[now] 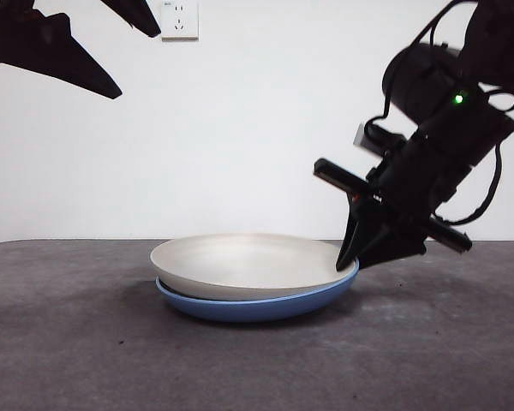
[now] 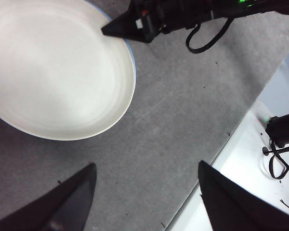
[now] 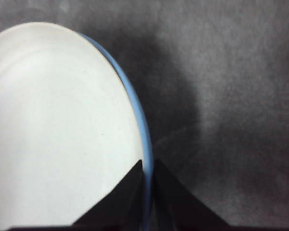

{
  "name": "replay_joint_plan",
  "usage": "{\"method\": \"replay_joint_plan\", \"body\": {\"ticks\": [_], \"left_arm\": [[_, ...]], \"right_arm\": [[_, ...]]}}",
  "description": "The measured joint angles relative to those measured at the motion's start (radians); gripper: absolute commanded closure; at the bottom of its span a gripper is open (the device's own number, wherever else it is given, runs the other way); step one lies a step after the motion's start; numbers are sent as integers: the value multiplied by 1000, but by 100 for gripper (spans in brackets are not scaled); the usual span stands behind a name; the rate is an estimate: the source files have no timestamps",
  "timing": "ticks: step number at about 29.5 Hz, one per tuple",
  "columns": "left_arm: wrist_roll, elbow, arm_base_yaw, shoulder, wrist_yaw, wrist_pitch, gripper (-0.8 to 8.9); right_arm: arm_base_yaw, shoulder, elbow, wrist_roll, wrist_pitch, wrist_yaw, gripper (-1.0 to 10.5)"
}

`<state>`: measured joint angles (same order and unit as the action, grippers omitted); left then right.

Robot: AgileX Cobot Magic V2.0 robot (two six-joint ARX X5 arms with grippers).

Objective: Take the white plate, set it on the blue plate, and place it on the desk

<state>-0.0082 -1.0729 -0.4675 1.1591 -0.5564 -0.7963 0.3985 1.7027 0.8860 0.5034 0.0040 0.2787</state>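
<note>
My front camera sits low, level across the bench [image 1: 68, 360]. My left wrist camera looks down from higher; the right one hangs close. All three share the white plate [image 1: 248, 261] rim.

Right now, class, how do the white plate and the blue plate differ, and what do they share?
Colour: the white plate is matte cream; the blue plate is glossy blue.
Position: the white plate sits on top, nested in the blue plate, which rests on the desk.
Visibility: the white plate's inside shows; only the blue plate's rim and underside show.
Shared: both are round, shallow, similar in size.
</note>
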Motion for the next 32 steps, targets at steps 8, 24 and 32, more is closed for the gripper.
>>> {"method": "replay_joint_plan", "body": {"ticks": [8,24,32], "left_arm": [[0,0,0,0,0,-1,471],[0,0,0,0,0,-1,471],[0,0,0,0,0,-1,471]], "right_arm": [[1,9,5,3,5,2,870],[2,-146,6,2,2,5,669],[-8,-377,7,-74,-132,42,669]]}}
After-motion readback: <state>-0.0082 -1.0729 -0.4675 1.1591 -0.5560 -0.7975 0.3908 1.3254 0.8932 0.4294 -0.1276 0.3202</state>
